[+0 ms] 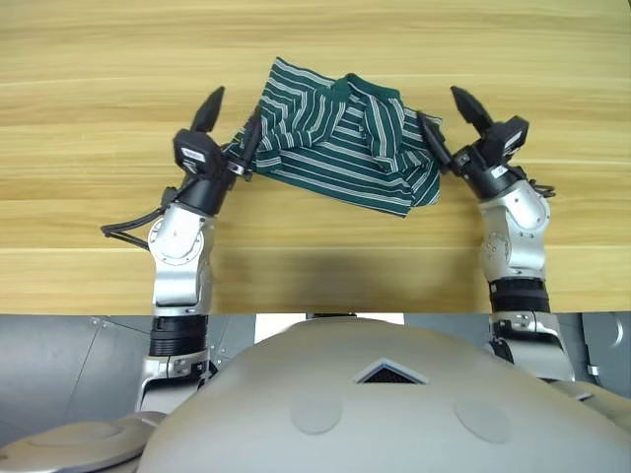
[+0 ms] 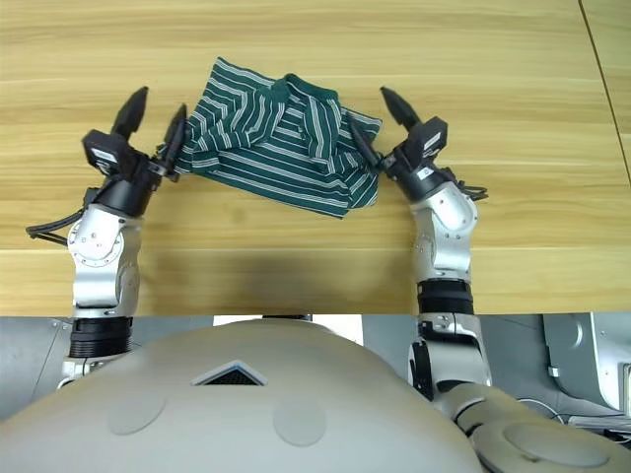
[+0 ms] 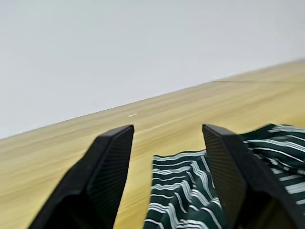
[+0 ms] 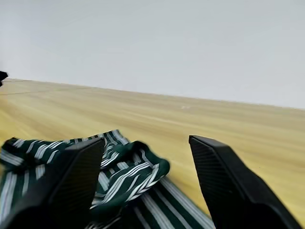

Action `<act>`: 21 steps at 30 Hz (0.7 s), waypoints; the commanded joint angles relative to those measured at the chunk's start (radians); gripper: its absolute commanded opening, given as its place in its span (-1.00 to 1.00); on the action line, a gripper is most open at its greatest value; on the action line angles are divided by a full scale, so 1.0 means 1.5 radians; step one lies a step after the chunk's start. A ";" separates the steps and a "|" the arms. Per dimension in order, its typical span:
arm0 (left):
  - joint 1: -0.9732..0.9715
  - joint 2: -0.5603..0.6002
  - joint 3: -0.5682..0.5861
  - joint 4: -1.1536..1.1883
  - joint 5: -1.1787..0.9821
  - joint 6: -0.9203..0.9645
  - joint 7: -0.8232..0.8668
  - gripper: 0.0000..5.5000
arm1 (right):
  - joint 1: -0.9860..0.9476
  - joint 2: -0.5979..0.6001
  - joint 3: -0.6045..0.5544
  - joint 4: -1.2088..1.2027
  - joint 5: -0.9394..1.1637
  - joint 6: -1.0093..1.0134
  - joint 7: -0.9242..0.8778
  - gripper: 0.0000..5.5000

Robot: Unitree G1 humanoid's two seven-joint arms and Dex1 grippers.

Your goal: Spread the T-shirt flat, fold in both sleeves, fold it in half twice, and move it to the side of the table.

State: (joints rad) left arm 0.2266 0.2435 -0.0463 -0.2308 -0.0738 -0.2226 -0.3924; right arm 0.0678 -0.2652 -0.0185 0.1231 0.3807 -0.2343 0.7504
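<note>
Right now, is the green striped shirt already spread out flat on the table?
No: the striped T-shirt lies bunched and wrinkled on the wooden table, folds overlapping.

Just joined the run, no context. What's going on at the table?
The robot is working on a green striped T-shirt, which lies crumpled in a heap on the wooden table, not yet spread flat. The left gripper sits at the shirt's left edge and the right gripper at its right edge. Both are open, with nothing clamped. No fold has been made.
</note>
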 commanded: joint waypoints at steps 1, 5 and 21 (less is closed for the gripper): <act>0.009 0.031 -0.043 -0.044 0.041 0.053 -0.023 -0.08 | 0.056 -0.016 0.016 -0.120 0.034 0.150 -0.039 0.20; 0.018 0.024 -0.065 -0.061 0.062 0.071 -0.005 -0.08 | 0.095 -0.017 0.036 -0.201 0.037 0.273 -0.089 0.20; 0.034 0.014 -0.084 -0.079 0.072 0.070 0.021 -0.08 | 0.066 0.027 0.092 -0.220 0.012 0.448 -0.196 0.20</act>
State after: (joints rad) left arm 0.2695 0.2610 -0.1671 -0.3279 0.0142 -0.1292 -0.3741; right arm 0.1935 -0.2339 0.1225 -0.2257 0.4132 0.4135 0.4836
